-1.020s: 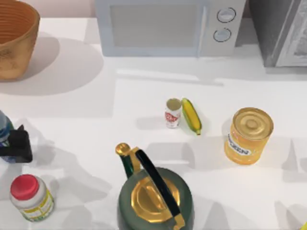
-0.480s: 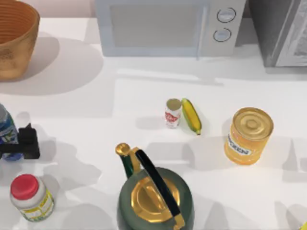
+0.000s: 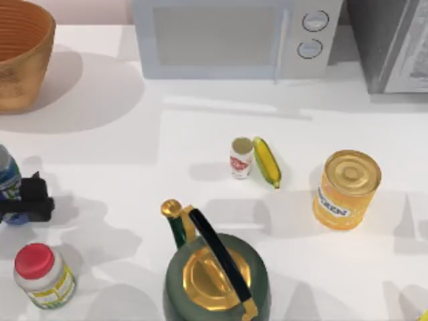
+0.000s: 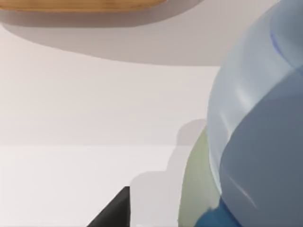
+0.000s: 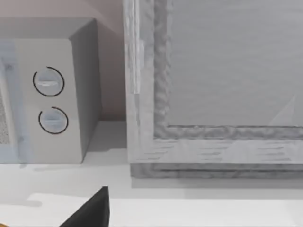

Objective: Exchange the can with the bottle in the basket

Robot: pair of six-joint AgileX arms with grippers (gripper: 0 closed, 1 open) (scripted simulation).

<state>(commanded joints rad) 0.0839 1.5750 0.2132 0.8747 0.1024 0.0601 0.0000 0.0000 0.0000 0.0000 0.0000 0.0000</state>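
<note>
The small blue bottle is at the table's far left edge, with my left gripper shut on its lower part from the right. In the left wrist view the bottle looms very close beside one dark fingertip. The wicker basket stands at the back left corner, well behind the bottle, and its rim shows in the left wrist view. The tiny white can with a red label stands upright mid-table. A dark edge of my right gripper shows, parked facing the microwave's dials.
A banana lies against the can's right side. A large orange can stands farther right, a green kettle at the front centre, a red-capped jar front left. A microwave and a grey cabinet line the back.
My left gripper and the bottle shifted together a little to the right, then slightly back left. Nothing else moved.
</note>
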